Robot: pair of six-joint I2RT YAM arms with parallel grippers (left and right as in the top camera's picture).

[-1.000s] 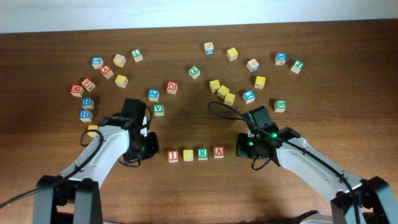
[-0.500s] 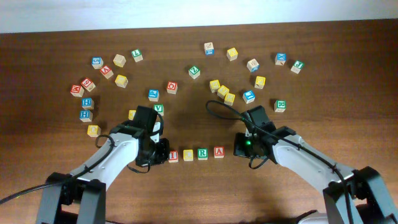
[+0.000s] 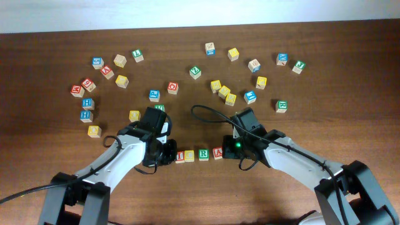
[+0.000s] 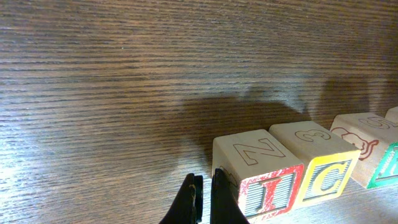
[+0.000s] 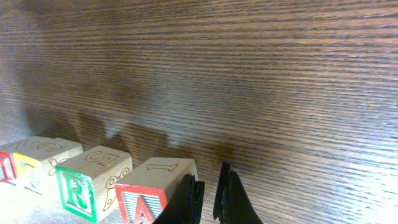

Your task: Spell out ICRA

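I judge the blocks (image 3: 203, 154) light and rigid, gripped by opposite faces; left claw (image 4: 204, 190) and right claw (image 5: 209, 185) are closed, empty.

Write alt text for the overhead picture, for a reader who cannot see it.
Four letter blocks spelling ICRA lie in a row near the front of a wooden table, with the left hand at the I end and the right hand at the A end. Many more loose blocks are scattered farther back.
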